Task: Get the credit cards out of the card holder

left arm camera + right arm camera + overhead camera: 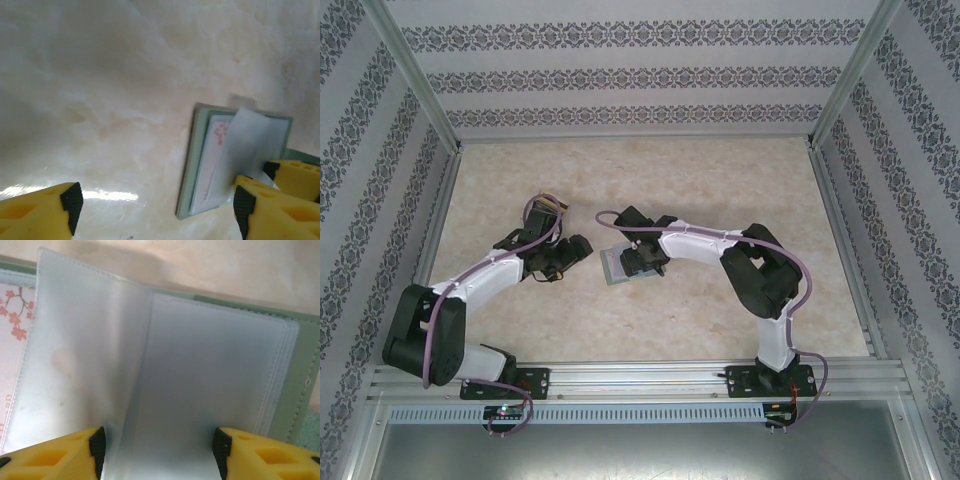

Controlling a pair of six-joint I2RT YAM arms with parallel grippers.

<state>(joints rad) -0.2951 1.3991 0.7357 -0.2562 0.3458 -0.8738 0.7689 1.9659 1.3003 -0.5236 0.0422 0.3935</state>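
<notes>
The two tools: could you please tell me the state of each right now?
Left tool: open, holding nothing, beside the card holder.
Right tool: open, astride the card holder's clear sleeves.

Robot arms: two, a left arm (470, 285) and a right arm (705, 242).
Grippers: two, the left gripper (570, 250) and the right gripper (638, 262), each with two yellow fingers (50, 455), four in all.
Card holder (618, 265): one, green.
Clear plastic sleeves (215, 375) inside it: one leaf lifted, plus a stack I cannot count from here.
Blossom-printed card (12, 305): one on show.
Table (720, 180): one.
Patterned walls (640, 75): three.
</notes>
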